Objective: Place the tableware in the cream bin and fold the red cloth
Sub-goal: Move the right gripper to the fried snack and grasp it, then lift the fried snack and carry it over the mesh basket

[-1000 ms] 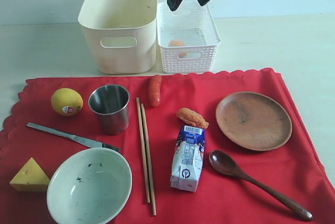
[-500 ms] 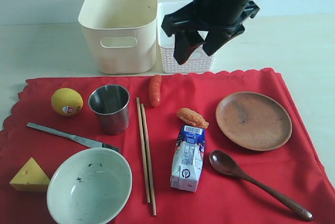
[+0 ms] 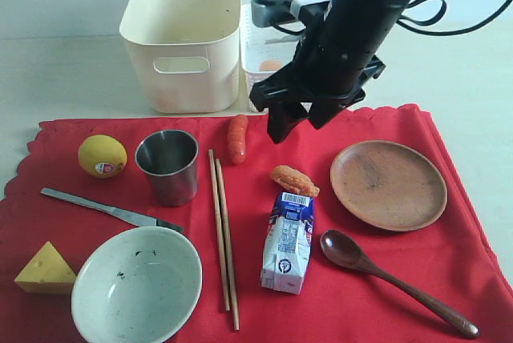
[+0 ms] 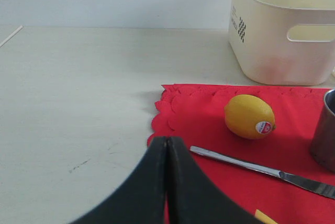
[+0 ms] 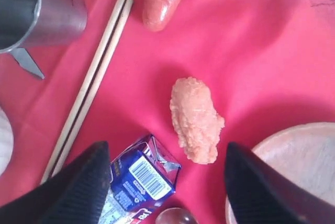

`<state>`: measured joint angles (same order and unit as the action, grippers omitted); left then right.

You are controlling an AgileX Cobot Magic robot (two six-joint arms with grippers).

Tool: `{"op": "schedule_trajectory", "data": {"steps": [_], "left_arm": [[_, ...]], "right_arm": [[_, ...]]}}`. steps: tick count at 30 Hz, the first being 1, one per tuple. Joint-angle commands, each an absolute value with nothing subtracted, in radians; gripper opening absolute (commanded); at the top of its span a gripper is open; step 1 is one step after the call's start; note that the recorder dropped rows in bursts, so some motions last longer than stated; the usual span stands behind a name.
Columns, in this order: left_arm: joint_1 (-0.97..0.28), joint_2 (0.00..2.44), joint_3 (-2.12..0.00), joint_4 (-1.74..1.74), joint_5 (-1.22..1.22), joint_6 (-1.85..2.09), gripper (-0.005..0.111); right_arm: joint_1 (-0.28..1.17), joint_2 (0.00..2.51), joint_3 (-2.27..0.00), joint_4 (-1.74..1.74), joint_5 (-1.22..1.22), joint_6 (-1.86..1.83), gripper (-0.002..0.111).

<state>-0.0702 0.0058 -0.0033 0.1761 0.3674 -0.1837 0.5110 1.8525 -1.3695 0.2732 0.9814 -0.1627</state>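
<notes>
On the red cloth (image 3: pixel 377 267) lie the steel cup (image 3: pixel 168 165), speckled bowl (image 3: pixel 136 283), chopsticks (image 3: pixel 223 231), knife (image 3: pixel 104 208), brown plate (image 3: pixel 388 184) and wooden spoon (image 3: pixel 393 279). The cream bin (image 3: pixel 180 38) stands behind the cloth. My right gripper (image 3: pixel 298 124) hangs open above the cloth's far middle and holds nothing. In the right wrist view its jaws (image 5: pixel 165 148) frame an orange fried piece (image 5: pixel 196 119) and the carton top (image 5: pixel 146 179). My left gripper (image 4: pixel 167 140) is shut and empty, well above the table by the cloth's left edge near the knife (image 4: pixel 261 169).
A white lattice basket (image 3: pixel 264 42) with an egg (image 3: pixel 271 65) stands beside the cream bin, partly behind the right arm. On the cloth are also a lemon (image 3: pixel 103 155), cheese wedge (image 3: pixel 46 269), sausage (image 3: pixel 237 138), fried piece (image 3: pixel 294 180) and milk carton (image 3: pixel 287 240).
The right arm has come down from above the lattice basket toward me, and now hangs over the cloth's far middle. Its jaws stay open. Nothing on the cloth moved.
</notes>
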Motion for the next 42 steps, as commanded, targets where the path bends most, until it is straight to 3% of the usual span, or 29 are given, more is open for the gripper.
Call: {"op": "schedule_trajectory", "data": {"steps": [1,38,40,42], "left_arm": [[-0.069,0.0,0.0,0.167,0.362,-0.187,0.0],[-0.069,0.0,0.0,0.167,0.362,-0.187,0.0],[-0.069,0.0,0.0,0.167,0.362,-0.187,0.0],[-0.069,0.0,0.0,0.167,0.362,-0.187,0.0]], "right_arm": [[0.511,1.913,-1.365,0.284,0.955,-0.189,0.061],[0.551,2.108,-1.365,0.15,0.877,-0.197,0.059],[0.571,2.113,-1.365,0.119,0.853,-0.187,0.056],[0.582,2.113,-1.365,0.104,0.831,-0.157,0.04]]}}
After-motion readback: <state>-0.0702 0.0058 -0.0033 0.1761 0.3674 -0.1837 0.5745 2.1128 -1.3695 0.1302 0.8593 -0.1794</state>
